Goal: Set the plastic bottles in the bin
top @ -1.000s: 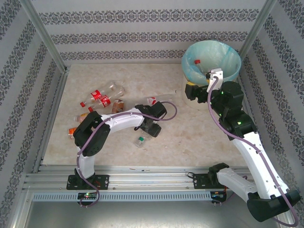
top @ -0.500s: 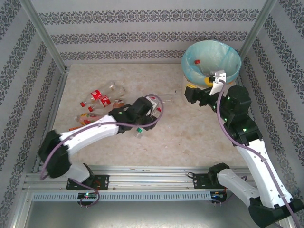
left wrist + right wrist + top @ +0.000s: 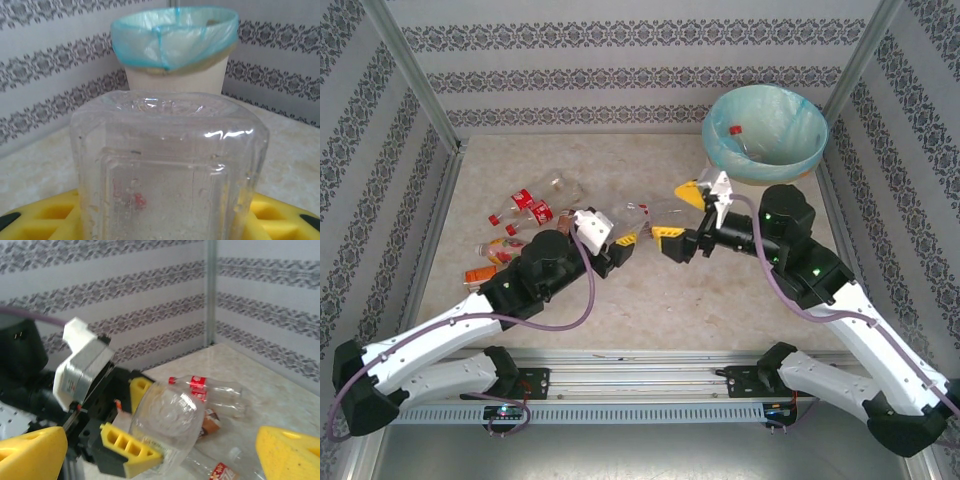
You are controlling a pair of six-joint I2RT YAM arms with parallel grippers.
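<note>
Already binned: at least one red-capped bottle point(image 3: 745, 138) lies inside the bin point(image 3: 720, 152); beyond that I cannot tell
Held now: a clear bottle point(image 3: 645, 213), left of the bin and nearer the arms, clamped in the left end effector point(image 3: 625, 230)
Free arm: the right end effector point(image 3: 670, 212) gapes wide and empty between that bottle and the bin
Left to do: loose bottles point(image 3: 535, 200) lie on the tabletop point(image 3: 650, 290) far left of the bin; most of the job, I judge
Left wrist view adds: the bin's cream wall under its turquoise liner point(image 3: 150, 42), straight beyond the held bottle
Right wrist view adds: yellow fingers point(image 3: 131, 454) pressing the bottle's sides, its base facing the bin
</note>
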